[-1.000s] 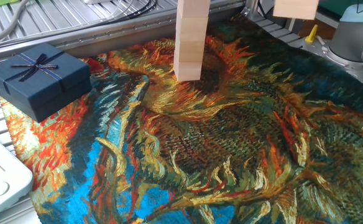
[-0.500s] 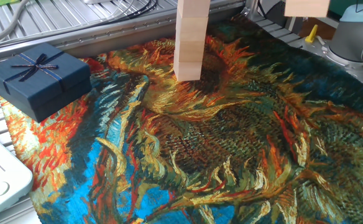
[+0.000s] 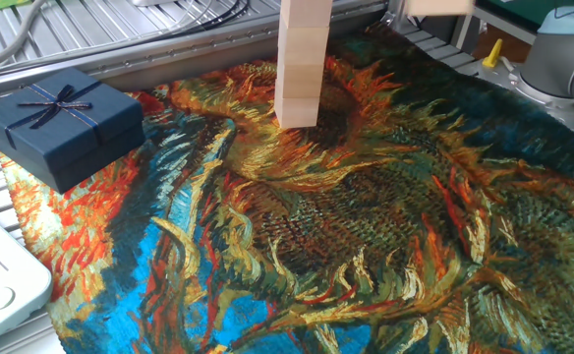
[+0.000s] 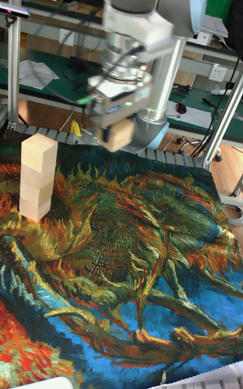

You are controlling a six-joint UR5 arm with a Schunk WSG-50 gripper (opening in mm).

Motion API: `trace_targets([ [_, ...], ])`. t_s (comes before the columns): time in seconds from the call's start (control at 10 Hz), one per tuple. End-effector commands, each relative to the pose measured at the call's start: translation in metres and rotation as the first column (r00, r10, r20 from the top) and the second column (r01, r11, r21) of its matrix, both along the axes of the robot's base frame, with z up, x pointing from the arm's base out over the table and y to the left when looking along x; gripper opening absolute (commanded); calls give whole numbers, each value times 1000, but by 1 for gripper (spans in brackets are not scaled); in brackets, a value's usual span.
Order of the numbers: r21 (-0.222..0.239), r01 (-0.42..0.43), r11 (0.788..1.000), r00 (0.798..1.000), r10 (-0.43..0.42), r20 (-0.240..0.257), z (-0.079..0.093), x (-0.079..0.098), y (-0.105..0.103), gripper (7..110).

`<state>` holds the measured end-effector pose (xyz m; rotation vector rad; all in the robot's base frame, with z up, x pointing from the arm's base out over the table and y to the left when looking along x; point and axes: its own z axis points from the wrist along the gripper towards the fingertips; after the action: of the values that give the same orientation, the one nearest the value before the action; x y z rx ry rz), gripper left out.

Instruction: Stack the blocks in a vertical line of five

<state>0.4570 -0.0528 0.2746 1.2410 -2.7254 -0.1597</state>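
Note:
A stack of four pale wooden blocks [image 4: 37, 176] stands upright on the sunflower-patterned cloth [image 4: 135, 261] at the left of the tall fixed view. The fixed view shows its lower part [image 3: 300, 69], the top cut off by the frame edge. My gripper [image 4: 116, 134] hangs in the air to the right of the stack, shut on another pale block [image 4: 121, 138], which is about level with the stack's top. In the fixed view only that block's underside [image 3: 440, 6] shows, at the top edge.
A dark blue gift box [image 3: 61, 123] with a ribbon sits at the cloth's left edge. A white device [image 3: 0, 285] lies at the lower left. Metal rails [image 3: 120, 39] run behind the stack. The arm's grey base [image 3: 562, 59] stands at the far right.
The held block has risen further and shifted left towards the stack. The stack and the gift box have not moved.

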Motion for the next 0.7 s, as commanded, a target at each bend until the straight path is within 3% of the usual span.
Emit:
trace_targets([
  [0.0, -72, -153, 986, 988, 154, 4, 25, 27, -79, 7],
  [0.1, -106, -203, 973, 978, 206, 19, 31, 34, -104, 7],
  [0.3, -138, -211, 968, 974, 221, 57, 26, 38, -134, 7],
  [0.4, -144, -173, 974, 972, 193, 131, 25, 52, -143, 7],
  [0.6, -102, -152, 983, 975, 166, 149, 25, 43, -150, 7],
])
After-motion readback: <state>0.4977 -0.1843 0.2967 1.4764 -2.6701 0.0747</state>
